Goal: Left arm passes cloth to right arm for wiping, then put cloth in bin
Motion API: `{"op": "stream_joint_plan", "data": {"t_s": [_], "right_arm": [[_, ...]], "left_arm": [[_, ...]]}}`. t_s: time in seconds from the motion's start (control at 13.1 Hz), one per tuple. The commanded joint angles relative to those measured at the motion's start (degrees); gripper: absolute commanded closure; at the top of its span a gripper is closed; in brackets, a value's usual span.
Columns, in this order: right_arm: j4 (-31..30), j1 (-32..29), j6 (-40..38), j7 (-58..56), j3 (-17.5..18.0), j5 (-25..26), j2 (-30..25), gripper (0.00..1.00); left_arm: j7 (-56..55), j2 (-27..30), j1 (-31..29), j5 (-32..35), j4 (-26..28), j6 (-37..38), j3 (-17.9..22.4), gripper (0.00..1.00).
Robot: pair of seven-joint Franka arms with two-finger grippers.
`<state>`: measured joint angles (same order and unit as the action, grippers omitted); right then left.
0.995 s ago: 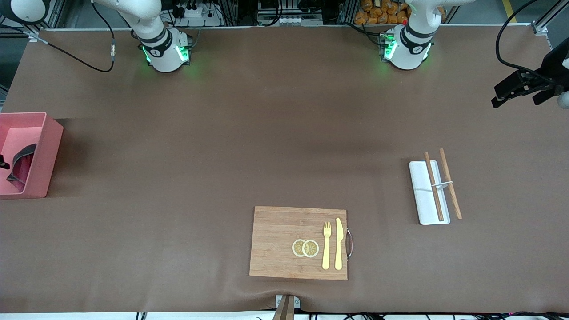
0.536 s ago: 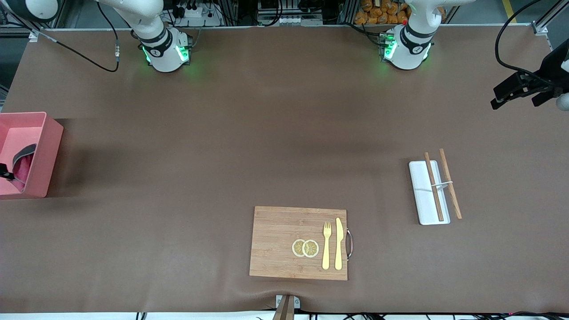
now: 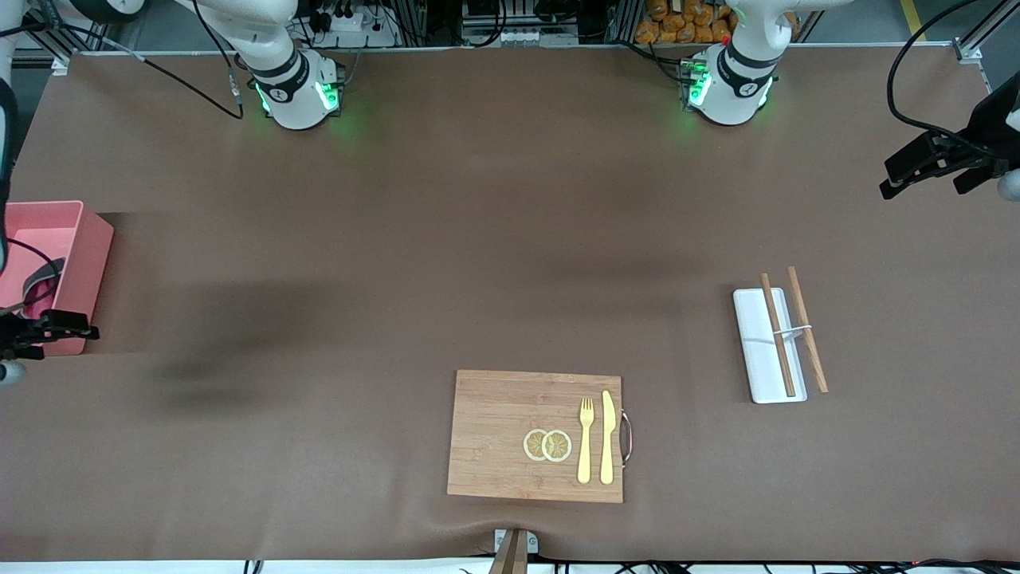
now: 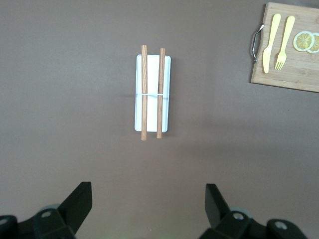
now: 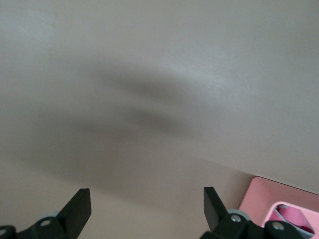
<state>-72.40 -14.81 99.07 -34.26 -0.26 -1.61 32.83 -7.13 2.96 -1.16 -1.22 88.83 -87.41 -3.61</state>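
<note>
Both pairs of jaws stand wide apart and hold nothing. At the right arm's end of the table the right gripper (image 3: 48, 328) hangs over the bin's edge nearest the front camera, its dark fingers spread with only air between them, and its wrist view looks down on bare brown table (image 3: 478, 239) with a corner of the bin at the frame's edge. The left gripper (image 3: 928, 169) waits up in the air at the left arm's end of the table, just as open, and its wrist view shows the white tray (image 4: 153, 93) with two wooden chopsticks (image 4: 151, 92) laid along it, well below. The cloth (image 3: 38, 285) already lies inside the bin (image 3: 88, 263), a crumpled red and dark grey heap against the salmon-pink wall; in the right wrist view a scrap of crimson shows in the bin's corner. By the look of things the drop is made and the task is at or near its end. As a thing to handle, the cloth seems light, limp and yielding: it would sag and fold under its own weight, so the surest hold, were one needed again, would be a pinch on a raised fold or bunched ridge rather than a flat edge.
</note>
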Motion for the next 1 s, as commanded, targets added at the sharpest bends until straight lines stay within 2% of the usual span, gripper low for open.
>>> {"op": "stream_joint_plan", "data": {"t_s": [0.0, 0.15, 0.31, 0.46, 0.61, 0.84, 0.92], "right_arm": [[-0.99, 2.15, -0.54, 3.31, -0.53, -1.38, -1.89, 0.0], [-1.51, 4.17, -0.19, 4.9, -0.53, -3.12, -3.03, 0.0], [-5.97, 8.29, 0.33, 11.46, -1.06, -3.4, -7.41, 0.0], [-10.11, 9.28, 1.92, 15.35, -1.15, -3.4, -11.28, 0.0], [-10.92, 9.8, 1.48, 17.73, -1.32, -3.23, -13.92, 0.0], [-13.37, 11.64, -2.11, 19.14, -6.23, -3.4, -19.89, 0.0], [-13.38, 11.65, -3.78, 19.67, -6.51, -3.66, -21.22, 0.0]], "left_arm": [[0.71, -0.15, 0.02, 1.4, -0.76, -0.12, 0.09, 0.0], [0.71, -0.15, 0.1, 1.4, -0.76, -0.12, 0.09, 0.0], [0.71, -0.15, 0.02, 1.4, -0.68, -0.04, 0.09, 0.0], [0.71, -0.15, 0.11, 1.4, -0.68, -0.04, 0.09, 0.0], [0.71, -0.24, 0.19, 1.4, -0.68, -0.04, 0.09, 0.0], [0.71, -0.24, 0.28, 1.4, -0.68, -0.04, 0.09, 0.0], [0.71, -0.24, 0.28, 1.4, -0.68, -0.12, 0.09, 0.0]]}}
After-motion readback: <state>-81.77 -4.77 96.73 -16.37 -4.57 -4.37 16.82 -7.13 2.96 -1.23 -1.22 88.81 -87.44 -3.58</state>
